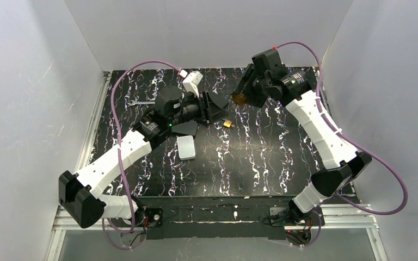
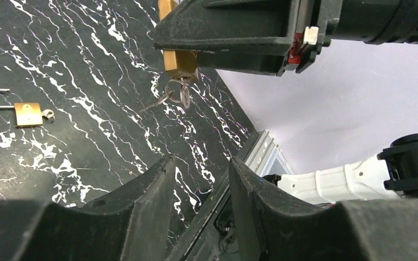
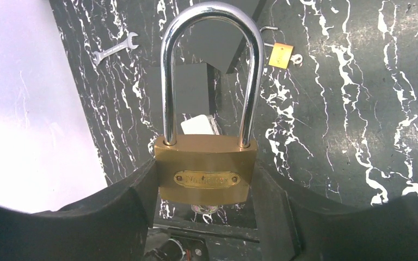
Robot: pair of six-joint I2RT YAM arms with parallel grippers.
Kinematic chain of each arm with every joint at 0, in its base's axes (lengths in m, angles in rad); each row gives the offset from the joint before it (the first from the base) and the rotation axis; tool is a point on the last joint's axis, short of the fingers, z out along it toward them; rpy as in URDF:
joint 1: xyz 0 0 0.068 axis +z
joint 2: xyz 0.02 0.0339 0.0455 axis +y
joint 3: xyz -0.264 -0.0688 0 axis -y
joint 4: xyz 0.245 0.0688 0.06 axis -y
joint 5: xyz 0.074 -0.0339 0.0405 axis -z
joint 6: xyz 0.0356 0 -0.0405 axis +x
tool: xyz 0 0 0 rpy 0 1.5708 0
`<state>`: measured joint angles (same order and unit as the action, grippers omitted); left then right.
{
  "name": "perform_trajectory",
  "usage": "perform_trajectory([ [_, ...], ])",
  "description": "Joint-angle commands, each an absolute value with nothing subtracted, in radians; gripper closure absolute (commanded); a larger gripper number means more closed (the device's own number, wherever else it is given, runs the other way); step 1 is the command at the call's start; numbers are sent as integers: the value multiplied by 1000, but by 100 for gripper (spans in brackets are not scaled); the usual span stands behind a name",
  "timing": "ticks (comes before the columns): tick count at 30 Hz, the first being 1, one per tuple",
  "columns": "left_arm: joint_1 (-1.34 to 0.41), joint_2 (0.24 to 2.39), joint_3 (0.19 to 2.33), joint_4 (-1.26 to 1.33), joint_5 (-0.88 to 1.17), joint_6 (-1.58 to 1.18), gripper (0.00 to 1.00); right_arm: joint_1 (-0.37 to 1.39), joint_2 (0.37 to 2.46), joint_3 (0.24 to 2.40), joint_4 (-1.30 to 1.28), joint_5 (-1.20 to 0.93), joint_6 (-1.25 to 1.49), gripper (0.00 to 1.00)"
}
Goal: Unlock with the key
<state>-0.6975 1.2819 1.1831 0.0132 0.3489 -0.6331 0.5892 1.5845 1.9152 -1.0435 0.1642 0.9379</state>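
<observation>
Two grippers: right gripper (image 3: 204, 185) clamped on large brass padlock (image 3: 207, 163); left gripper (image 2: 200, 179) with jaws apart. Left wrist view shows keys (image 2: 177, 93) hanging under that padlock, small padlock (image 2: 27, 113) at 9 o'clock; right wrist view adds wrench (image 3: 114, 48) at 10 o'clock

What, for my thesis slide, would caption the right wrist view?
Right pincer clamps a brass padlock by its body, shackle closed, over a black marbled table.
</observation>
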Motion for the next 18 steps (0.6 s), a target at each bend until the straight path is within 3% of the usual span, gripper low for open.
perform_trajectory([
  [1, -693, 1287, 1222, 57, 328, -675, 61, 583, 1530, 1932, -940, 124, 922, 99],
  [18, -691, 1373, 1275, 57, 288, -679, 71, 583, 1525, 1920, -927, 87, 923, 99],
])
